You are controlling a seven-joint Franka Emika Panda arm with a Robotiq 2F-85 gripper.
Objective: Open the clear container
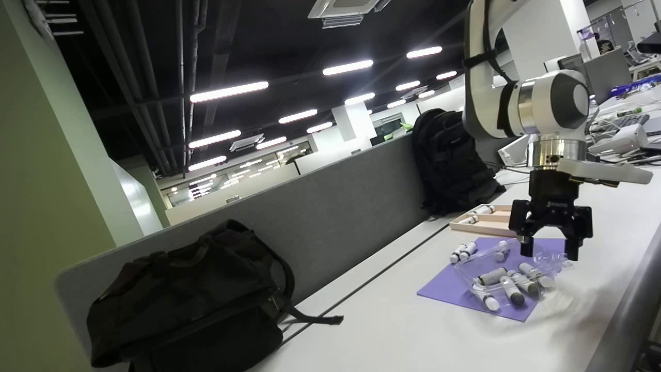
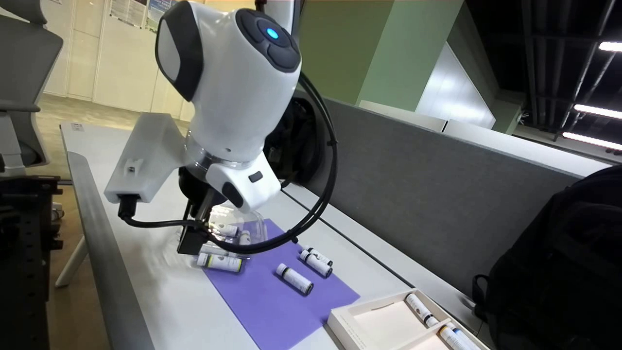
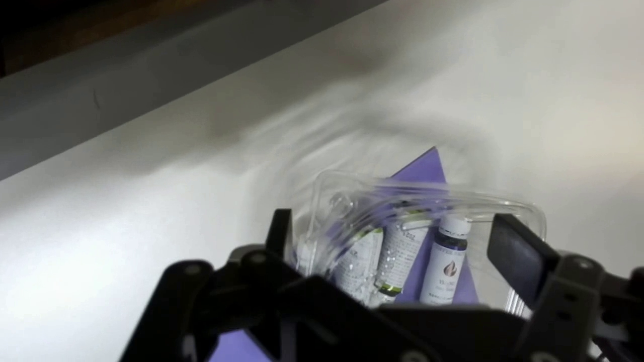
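Note:
The clear container (image 1: pixel 483 257) lies on a purple sheet (image 1: pixel 441 288), with several small white-labelled bottles (image 1: pixel 511 289) seen in or under it. It also shows in the wrist view (image 3: pixel 520 207), where bottles (image 3: pixel 444 269) show through the plastic; I cannot tell whether its lid is closed. My gripper (image 1: pixel 549 251) points down over the container's near-edge side, fingers spread and nothing between them. In the wrist view the gripper (image 3: pixel 395 234) has its fingers apart, over opposite sides of the container. In an exterior view the arm partly hides the container (image 2: pixel 258 228).
A pale divided tray (image 2: pixel 384 316) holds several bottles. Loose bottles (image 2: pixel 295 279) lie on the purple sheet between the tray and the container. A grey partition (image 1: pixel 356 201) and black backpacks (image 1: pixel 191 299) line the back. The table's front edge (image 3: pixel 166 90) runs near the gripper.

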